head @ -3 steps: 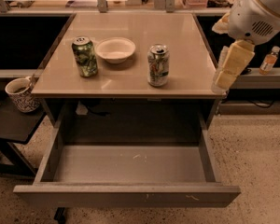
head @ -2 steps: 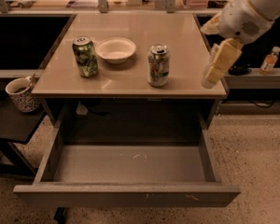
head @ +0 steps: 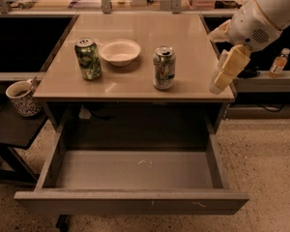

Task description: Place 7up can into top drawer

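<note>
Reach step: can not yet grasped, drawer open and waiting.
The top drawer (head: pixel 130 202) is pulled out in front. The 7up can (head: pixel 164 67) stands upright on the table (head: pixel 193 47) above it. The gripper (head: pixel 217 86) hangs apart at the right edge; it is spread open. The next move is leftward to the can; the green can (head: pixel 88 58) and bowl (head: pixel 120 51) sit out of the way.

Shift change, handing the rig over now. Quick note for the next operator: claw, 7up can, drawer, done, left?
The claw hangs at the right edge of the table, right of the 7up can, apart from it, carrying nothing.
The 7up can stands upright on the tabletop near its front edge, right of the white bowl.
The top drawer is pulled open below, can not in it.
Done: drawer open.
Left: grasp the can, lower it into the drawer, release.
</note>
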